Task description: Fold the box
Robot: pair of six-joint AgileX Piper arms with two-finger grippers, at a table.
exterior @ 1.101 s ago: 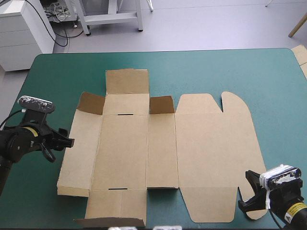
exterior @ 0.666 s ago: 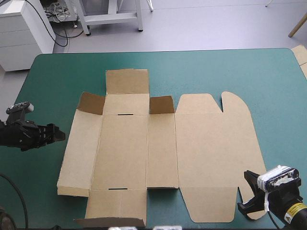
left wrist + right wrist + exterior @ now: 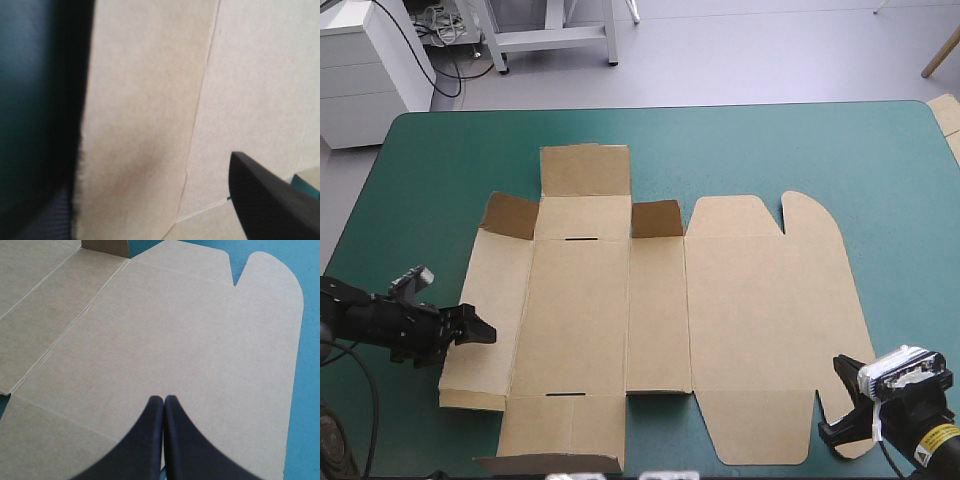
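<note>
Lying flat, the box fills mid-frame on the teal-green cover, spare board upper right. Left gripper, lower left, gapes astride its left panel's edge; right gripper, lower right, pinched together, empty.

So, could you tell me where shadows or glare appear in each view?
High view: no glare; two raised far flaps of the box shaded inside. Left wrist view: dark shadow beside the box's edge on the teal-green cover. Right wrist view: evenly lit.

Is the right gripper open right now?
No: in the right wrist view the right gripper has its two fingers meeting in one pointed arch above the flat box.
</note>
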